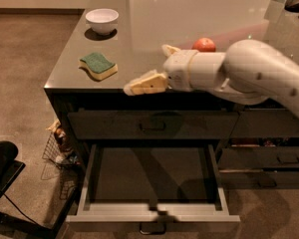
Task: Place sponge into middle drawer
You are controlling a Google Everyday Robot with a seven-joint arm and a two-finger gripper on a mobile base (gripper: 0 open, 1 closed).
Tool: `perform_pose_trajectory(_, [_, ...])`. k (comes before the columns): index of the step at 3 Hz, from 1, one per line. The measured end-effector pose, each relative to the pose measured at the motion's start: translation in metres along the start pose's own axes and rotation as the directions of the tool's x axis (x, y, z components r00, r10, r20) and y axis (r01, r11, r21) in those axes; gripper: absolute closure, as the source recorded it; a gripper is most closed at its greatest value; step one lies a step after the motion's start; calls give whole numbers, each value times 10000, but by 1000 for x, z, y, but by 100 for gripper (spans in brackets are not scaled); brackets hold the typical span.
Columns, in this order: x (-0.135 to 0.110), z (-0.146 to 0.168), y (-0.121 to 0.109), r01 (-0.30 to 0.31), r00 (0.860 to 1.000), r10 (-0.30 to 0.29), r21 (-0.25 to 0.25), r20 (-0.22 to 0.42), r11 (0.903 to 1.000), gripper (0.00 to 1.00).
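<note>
The sponge [98, 65], green on top over pale yellow foam, lies on the dark countertop [139, 39] near its front left corner. My gripper [147, 68] hangs over the counter's front edge, a little to the right of the sponge and apart from it. Its fingers are spread and hold nothing. The middle drawer [152, 213] is pulled out below, with pale grey sides and a dark floor, and nothing shows inside it.
A white bowl [101, 20] stands at the counter's back left. A red-orange fruit [204, 44] sits behind my wrist. The top drawer front [152, 125] is closed. Narrower drawers [284, 158] are at the right. A wire basket [57, 148] and a black object [0, 168] stand on the floor at the left.
</note>
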State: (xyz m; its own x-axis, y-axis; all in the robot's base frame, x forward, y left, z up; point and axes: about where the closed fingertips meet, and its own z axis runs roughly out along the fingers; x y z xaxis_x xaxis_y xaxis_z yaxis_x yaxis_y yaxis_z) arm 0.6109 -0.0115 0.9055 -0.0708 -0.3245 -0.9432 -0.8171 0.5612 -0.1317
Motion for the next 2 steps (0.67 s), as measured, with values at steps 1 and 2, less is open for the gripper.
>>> perform_pose_trajectory(1, [-10, 56, 1, 234, 9997, -234, -82, 31, 9997, 0])
perform_pose_trajectory(2, [-9, 104, 0, 295, 9994, -300, -310, -143, 9991, 0])
